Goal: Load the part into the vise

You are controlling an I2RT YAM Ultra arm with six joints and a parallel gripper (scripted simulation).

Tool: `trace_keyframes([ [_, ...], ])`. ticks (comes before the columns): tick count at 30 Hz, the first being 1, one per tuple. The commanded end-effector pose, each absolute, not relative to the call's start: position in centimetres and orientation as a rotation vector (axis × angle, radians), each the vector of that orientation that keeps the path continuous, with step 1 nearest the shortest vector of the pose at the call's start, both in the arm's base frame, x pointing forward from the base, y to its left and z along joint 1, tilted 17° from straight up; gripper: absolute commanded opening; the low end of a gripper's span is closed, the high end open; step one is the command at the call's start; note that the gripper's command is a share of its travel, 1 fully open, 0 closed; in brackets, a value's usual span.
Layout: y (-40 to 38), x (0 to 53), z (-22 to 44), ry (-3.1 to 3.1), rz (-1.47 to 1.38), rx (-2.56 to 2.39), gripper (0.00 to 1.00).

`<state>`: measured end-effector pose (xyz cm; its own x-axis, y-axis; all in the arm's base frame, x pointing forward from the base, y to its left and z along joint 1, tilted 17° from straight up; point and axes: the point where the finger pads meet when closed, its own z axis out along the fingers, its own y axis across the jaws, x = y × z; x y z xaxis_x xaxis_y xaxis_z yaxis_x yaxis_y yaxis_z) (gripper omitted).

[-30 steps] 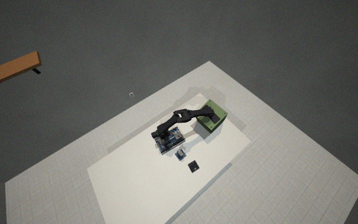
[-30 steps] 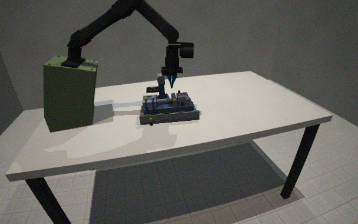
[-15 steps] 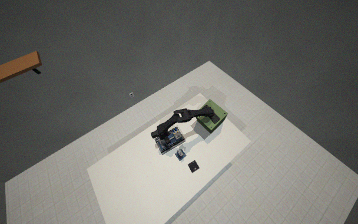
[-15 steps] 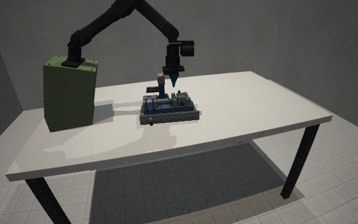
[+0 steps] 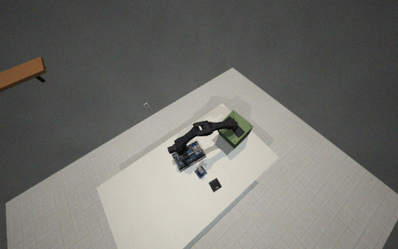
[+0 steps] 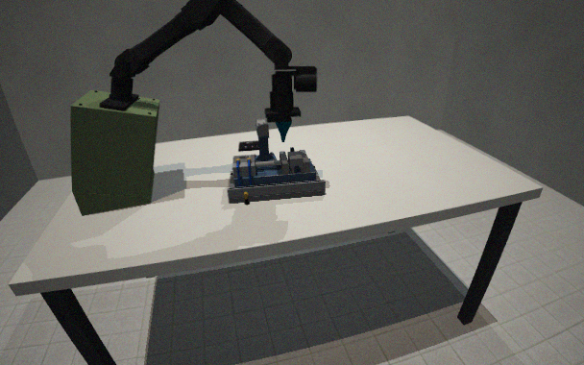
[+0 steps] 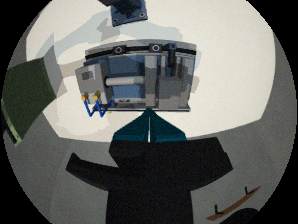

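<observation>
We position the gripper (image 5: pixel 182 154) (image 6: pixel 283 140) (image 7: pixel 149 112) above the vise (image 5: pixel 192 158) (image 6: pixel 278 191) (image 7: pixel 125 92), its fingers pressed together, empty. The part (image 6: pixel 297 159) (image 7: pixel 170 92) appears to lie between the vise jaws. We judge it rigid, likely metal; for regripping, we grasp its long sides.

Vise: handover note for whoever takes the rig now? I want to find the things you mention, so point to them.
End effector (image 5: pixel 182 153) (image 6: pixel 283 140) (image 7: pixel 149 112): shut, holding nothing, above the grey-and-blue vise (image 5: pixel 192 162) (image 6: pixel 276 192) (image 7: pixel 151 75).
Part: apparently the grey block (image 6: pixel 297 160) (image 7: pixel 169 92) between the open jaws; none visible on the black square infeed plate (image 5: pixel 215 185) (image 6: pixel 248 145).
Done: block seems loaded.
Left: confirm slot down, flat seating, contact with fixed jaw and work stop; I can't tell these.
</observation>
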<state>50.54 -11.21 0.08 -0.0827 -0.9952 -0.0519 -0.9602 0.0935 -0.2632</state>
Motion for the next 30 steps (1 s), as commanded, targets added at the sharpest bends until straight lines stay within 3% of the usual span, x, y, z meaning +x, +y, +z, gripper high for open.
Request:
trace_keyframes([
  [1,-11.8,51.5,2.9,2.113,-0.302,-1.928,0.0],
  [30,-11.4,51.7,0.6,2.117,-0.282,-1.938,0.0],
])
